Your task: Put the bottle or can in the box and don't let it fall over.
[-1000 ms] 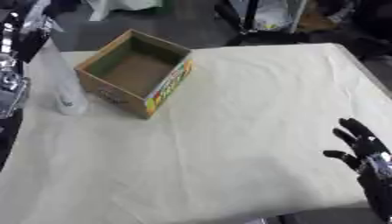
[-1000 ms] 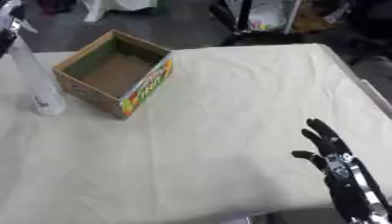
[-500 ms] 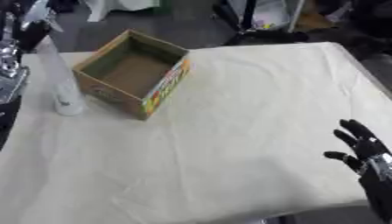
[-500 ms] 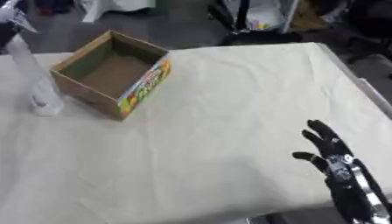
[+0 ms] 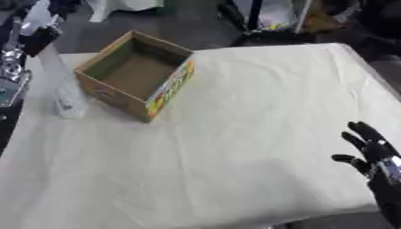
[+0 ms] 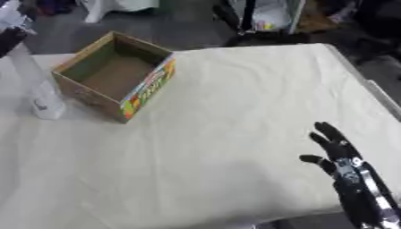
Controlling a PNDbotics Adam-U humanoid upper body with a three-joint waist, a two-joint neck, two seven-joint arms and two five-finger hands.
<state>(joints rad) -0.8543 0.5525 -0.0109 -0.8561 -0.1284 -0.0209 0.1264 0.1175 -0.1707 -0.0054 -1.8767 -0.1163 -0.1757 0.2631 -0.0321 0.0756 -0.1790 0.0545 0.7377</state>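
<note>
Left robot hand [image 5: 40, 33] clamped on bottle [image 5: 64, 87] beside box [image 5: 134, 74]; right robot hand [image 6: 338, 154] fingers apart.

Bottle [image 5: 66, 89] stands, seemingly upright, just left of box [image 5: 134, 74].

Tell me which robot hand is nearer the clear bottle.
Left. The left hand is at the top of the bottle, left of the box. The right hand rests open near the lower right corner, far away.
</note>
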